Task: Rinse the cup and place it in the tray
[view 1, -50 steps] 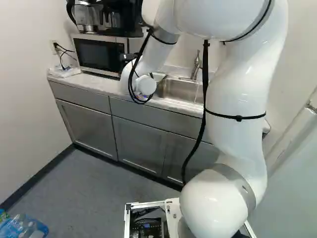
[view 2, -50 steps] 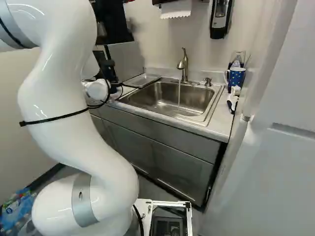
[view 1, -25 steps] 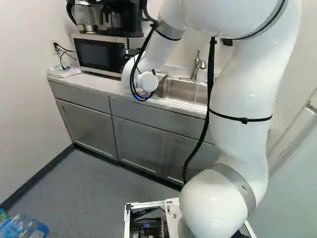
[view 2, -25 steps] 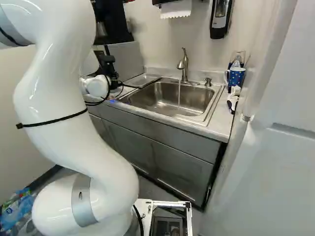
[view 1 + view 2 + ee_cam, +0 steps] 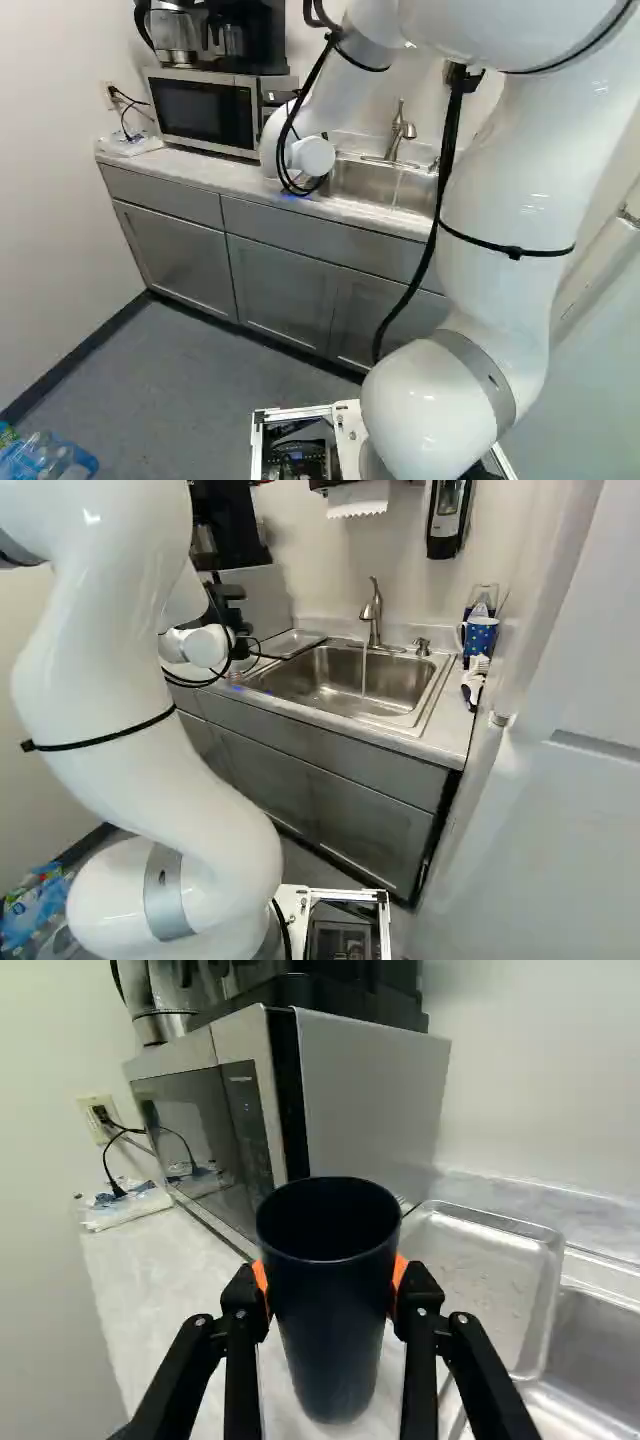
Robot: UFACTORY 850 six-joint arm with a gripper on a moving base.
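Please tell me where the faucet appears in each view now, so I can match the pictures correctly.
Left base view: the faucet is right of the microwave, at the back edge of the sink.
Right base view: upper middle, at the sink's back edge, with water running.
Wrist view: not in it.
Shared landmark: the sink; in the wrist view, the tray lies between it and the microwave.

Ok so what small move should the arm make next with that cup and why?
Probably ease the cup sideways toward the tray. The gripper holds it upright, short of the tray, and the sink with running water lies beyond, on that same side. Whether the cup is rinsed, I can't tell.
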